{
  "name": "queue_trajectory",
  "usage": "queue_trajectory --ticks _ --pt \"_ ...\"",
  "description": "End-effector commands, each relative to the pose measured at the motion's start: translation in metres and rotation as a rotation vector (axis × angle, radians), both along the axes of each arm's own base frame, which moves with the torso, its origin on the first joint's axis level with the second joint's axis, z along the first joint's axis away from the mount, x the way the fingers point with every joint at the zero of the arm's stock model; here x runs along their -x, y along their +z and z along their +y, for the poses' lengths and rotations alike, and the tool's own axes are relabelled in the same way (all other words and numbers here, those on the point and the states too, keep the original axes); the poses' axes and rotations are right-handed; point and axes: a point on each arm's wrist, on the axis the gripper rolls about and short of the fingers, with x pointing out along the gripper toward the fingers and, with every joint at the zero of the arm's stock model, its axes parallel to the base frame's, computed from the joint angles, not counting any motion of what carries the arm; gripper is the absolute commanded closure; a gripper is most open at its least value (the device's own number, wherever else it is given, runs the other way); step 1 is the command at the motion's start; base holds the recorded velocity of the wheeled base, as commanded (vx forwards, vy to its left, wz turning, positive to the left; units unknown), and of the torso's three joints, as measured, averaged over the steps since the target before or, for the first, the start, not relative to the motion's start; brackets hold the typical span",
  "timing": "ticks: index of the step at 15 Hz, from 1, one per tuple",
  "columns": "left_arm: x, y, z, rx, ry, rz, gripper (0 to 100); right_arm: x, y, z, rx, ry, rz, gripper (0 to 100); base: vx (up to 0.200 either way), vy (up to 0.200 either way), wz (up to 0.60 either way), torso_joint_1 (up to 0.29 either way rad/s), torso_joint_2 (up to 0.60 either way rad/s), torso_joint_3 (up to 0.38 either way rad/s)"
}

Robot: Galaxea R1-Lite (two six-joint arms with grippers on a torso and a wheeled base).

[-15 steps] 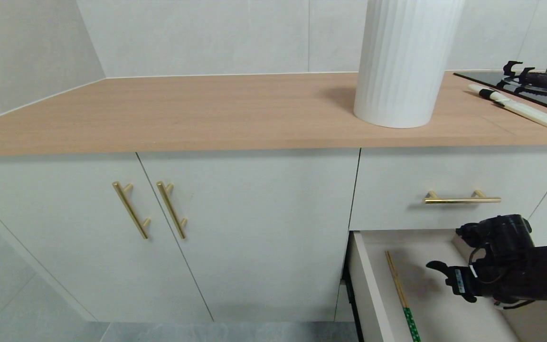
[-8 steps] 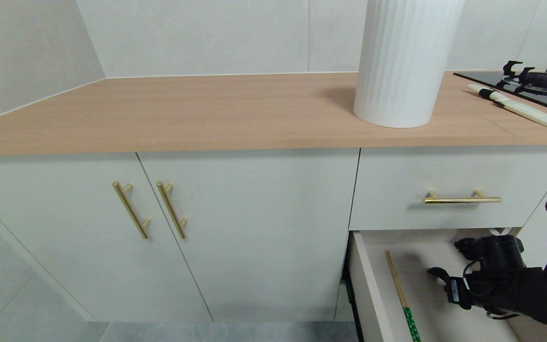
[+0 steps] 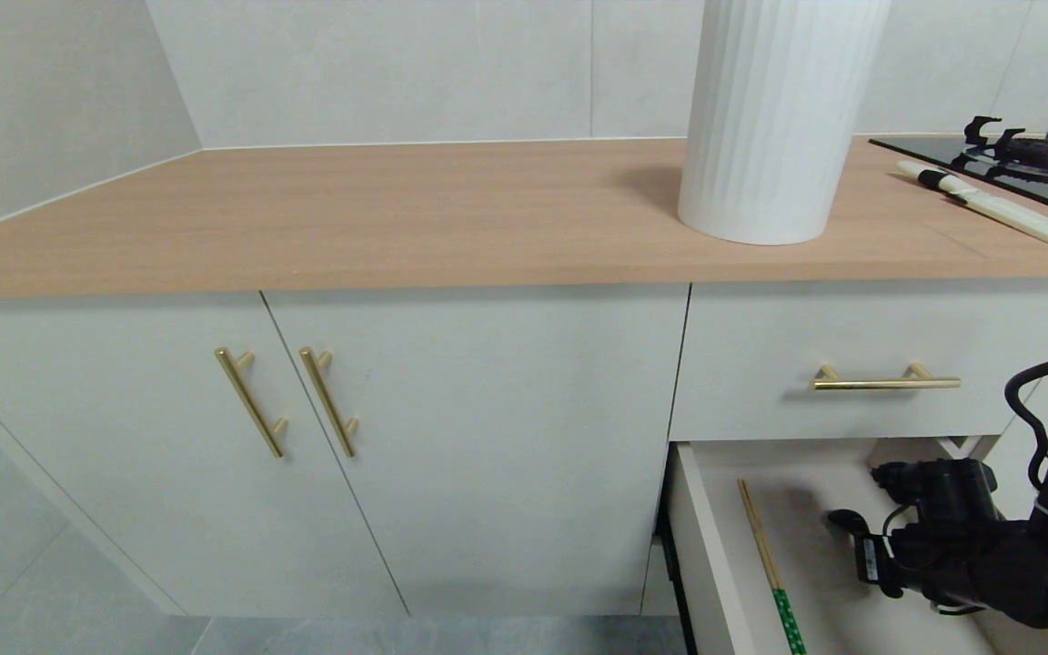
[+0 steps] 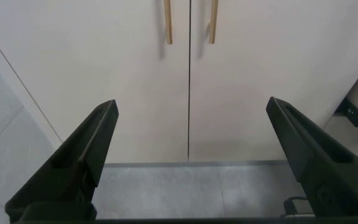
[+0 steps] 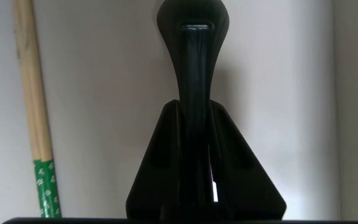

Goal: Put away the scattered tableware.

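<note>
A pair of wooden chopsticks (image 3: 765, 555) with green ends lies along the left side of the open lower drawer (image 3: 704, 537); they also appear in the right wrist view (image 5: 33, 124). My right gripper (image 3: 840, 522) is low inside that drawer, right of the chopsticks and apart from them. Its fingers (image 5: 193, 25) are closed on a black spoon-like utensil. A white knife (image 3: 992, 207) with a black band lies on the wooden counter at the far right. My left gripper (image 4: 191, 111) is open, facing the two cabinet doors near the floor.
A tall white ribbed vase (image 3: 774, 118) stands on the counter (image 3: 351, 209) above the drawers. A black gas hob (image 3: 1033, 164) is at the back right. The shut upper drawer has a gold handle (image 3: 886, 382). The cabinet doors carry gold handles (image 3: 251, 400).
My right arm has sunk lower into the open drawer, with its gripper staying shut. The chopsticks, knife and vase have not moved.
</note>
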Motion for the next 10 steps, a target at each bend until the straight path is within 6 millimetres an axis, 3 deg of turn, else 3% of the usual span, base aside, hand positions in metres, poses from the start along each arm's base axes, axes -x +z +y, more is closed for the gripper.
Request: queue_trajectory --ticks 1,8,9,10 --pt "-0.0001 0.0000 0.0000 0.000 0.000 0.001 0 -0.0002 0.0011 0.0000 0.000 -0.001 -0.010 100 0.000 0.000 0.00 0.000 0.00 0.000" --pt "-0.0001 0.0000 0.0000 0.000 0.000 0.001 0 0.0001 0.0021 0.0000 0.002 -0.001 -0.016 100 0.000 0.000 0.00 0.000 0.00 0.000" --pt "-0.0001 0.0000 0.0000 0.000 0.000 0.001 0 0.0001 0.0021 -0.0001 0.003 -0.002 -0.016 0 0.000 0.000 0.00 0.000 0.00 0.000" --pt "-0.0001 0.0000 0.0000 0.000 0.000 0.001 0 0.0001 0.0021 0.0004 0.003 0.000 -0.016 0 0.000 0.000 0.00 0.000 0.00 0.000"
